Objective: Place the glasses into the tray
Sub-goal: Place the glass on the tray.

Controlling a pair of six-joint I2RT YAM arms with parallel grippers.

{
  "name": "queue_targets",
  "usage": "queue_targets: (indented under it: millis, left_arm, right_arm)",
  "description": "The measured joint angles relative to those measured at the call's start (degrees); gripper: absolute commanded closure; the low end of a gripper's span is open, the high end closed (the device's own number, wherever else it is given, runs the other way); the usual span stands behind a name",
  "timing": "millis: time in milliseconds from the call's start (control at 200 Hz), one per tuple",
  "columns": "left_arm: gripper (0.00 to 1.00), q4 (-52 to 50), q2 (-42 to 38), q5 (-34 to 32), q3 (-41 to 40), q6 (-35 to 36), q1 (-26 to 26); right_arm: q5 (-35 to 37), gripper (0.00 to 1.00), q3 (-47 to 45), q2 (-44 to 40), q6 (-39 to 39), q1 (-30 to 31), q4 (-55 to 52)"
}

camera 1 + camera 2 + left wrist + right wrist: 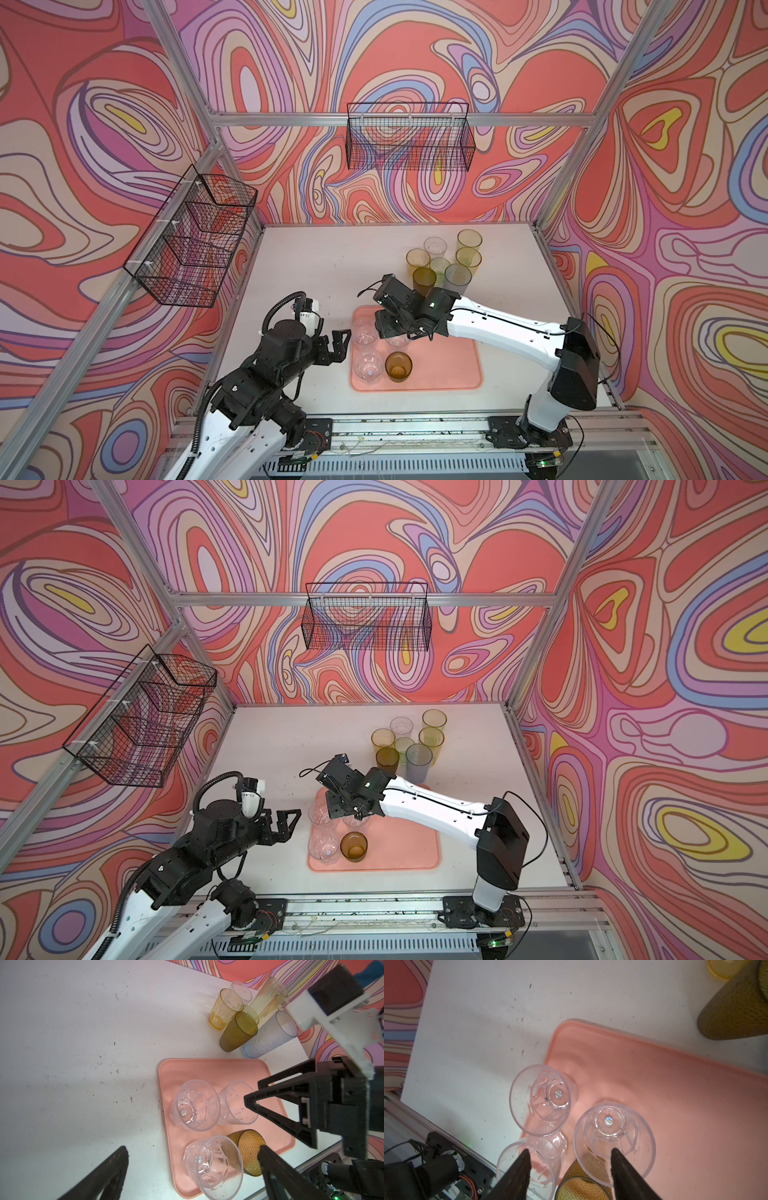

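Four see-through tumblers (398,366) are sitting in the flat salmon-pink tray (449,368) — my right gripper (569,1149) is hovering above, jaws parted, empty — a finger catching the short clear tumbler (610,1126) could be tipping it.

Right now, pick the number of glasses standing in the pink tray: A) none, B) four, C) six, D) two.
B: the left wrist view shows three clear tumblers and one amber tumbler standing in the tray.
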Motion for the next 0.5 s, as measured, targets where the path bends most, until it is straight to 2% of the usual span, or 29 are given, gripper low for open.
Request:
queue_targets:
  millis: [185, 501]
  left_arm:
    - [0.00, 0.68, 4.17, 0.68, 0.35, -1.73, 0.00]
    - [0.00, 4.15, 15.54, 3.80, 4.39, -3.82, -0.02]
  right_arm:
    - [3.69, 0.18, -4.35, -5.90, 0.09, 0.00, 0.09]
    - [6.91, 0.15, -15.30, -16.55, -0.04, -2.14, 1.46]
